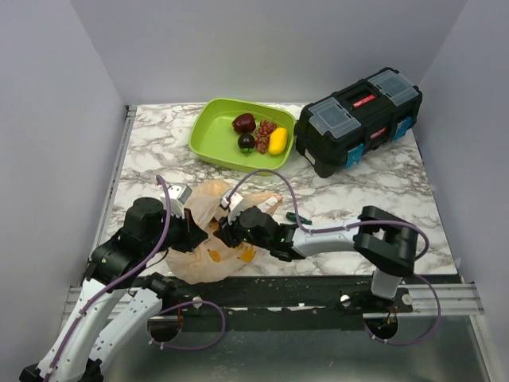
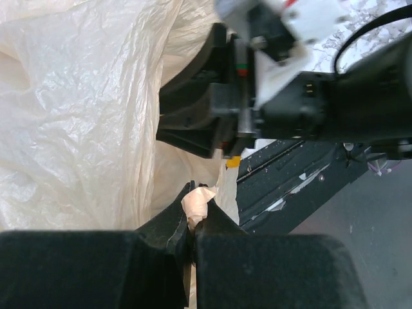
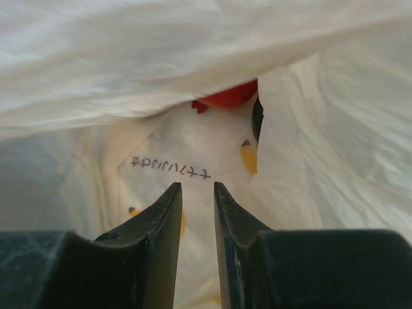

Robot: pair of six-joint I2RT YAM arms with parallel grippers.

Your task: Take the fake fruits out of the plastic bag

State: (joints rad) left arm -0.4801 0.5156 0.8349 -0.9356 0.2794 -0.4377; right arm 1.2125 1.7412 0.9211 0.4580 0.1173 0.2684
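The plastic bag (image 1: 208,208) lies crumpled at the near edge of the table between my two grippers. My left gripper (image 2: 196,193) is shut on a bunched fold of the bag (image 2: 77,116). My right gripper (image 3: 196,187) reaches inside the bag (image 3: 193,51). Its jaws stand a narrow gap apart, with only printed film showing between them. A red fake fruit (image 3: 228,96) peeks out deeper inside, and an orange-yellow print on the bag shows to its right. Orange shapes (image 1: 247,255) show through the bag. More fake fruits lie in the tray: dark red (image 1: 244,122), purple (image 1: 246,142), grapes (image 1: 265,135) and yellow (image 1: 277,141).
The lime-green tray (image 1: 208,127) sits at the back centre. A black toolbox (image 1: 358,119) stands to its right. A small green-handled screwdriver (image 1: 296,216) lies on the marble just behind my right arm. White walls enclose the table.
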